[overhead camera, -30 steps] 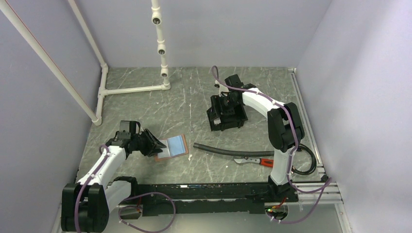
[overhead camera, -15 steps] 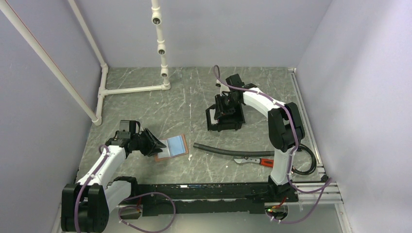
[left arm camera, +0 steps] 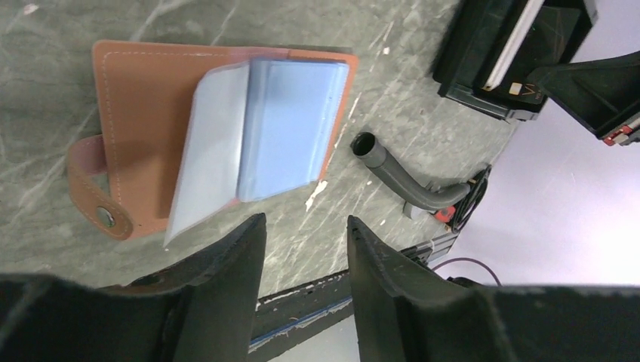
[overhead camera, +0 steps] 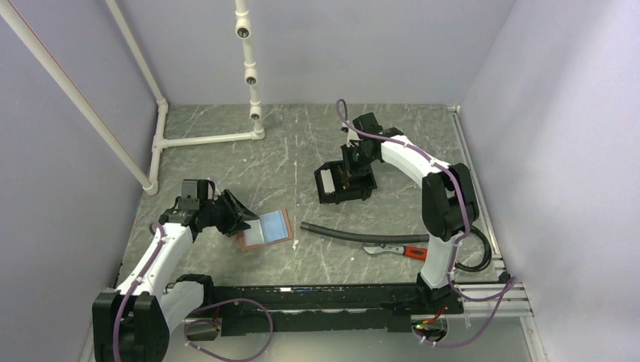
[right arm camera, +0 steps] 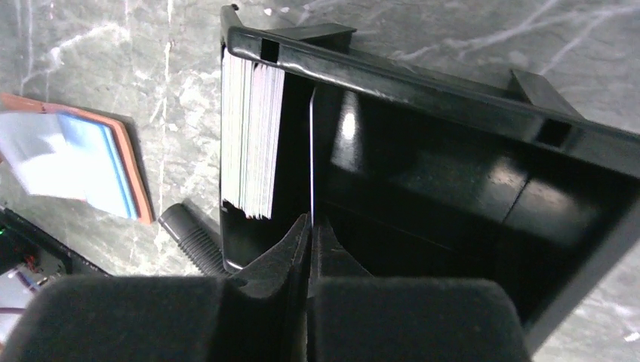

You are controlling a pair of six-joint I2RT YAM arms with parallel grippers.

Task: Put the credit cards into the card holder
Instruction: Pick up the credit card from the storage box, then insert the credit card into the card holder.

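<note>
So, top view: holder [overhead camera: 253, 243] lies open on the desk [overhead camera: 226, 162] front-left, with its blue and clear plastic sleeves spread out. Low beside its left edge sits the left hand [overhead camera: 240, 213]. Mid-desk, the right hand [overhead camera: 347, 172] is down inside the black box [overhead camera: 332, 190], well apart from the holder. A hose [overhead camera: 340, 232] lies in front of the box, to the right of the holder, so any carry from box to holder should keep clear of it. Bare desk beyond the holder gives room.

Left wrist: hand about half open, nothing between the fingers [left arm camera: 226, 271], hanging just short of the holder's near edge. Two plastic sleeves lie open, one lifted, one corner overhanging the leather. That free edge looks like the place to pinch. The strap [left arm camera: 90, 188] with its snap sticks out sideways and could snag.

Right wrist: hand fully closed, pinching what looks like one thin card [right arm camera: 312, 151] edge-on, apart from the white stack [right arm camera: 249, 143] at the box wall. Walls are close on both sides, so I'd lift straight up before swinging over.
</note>
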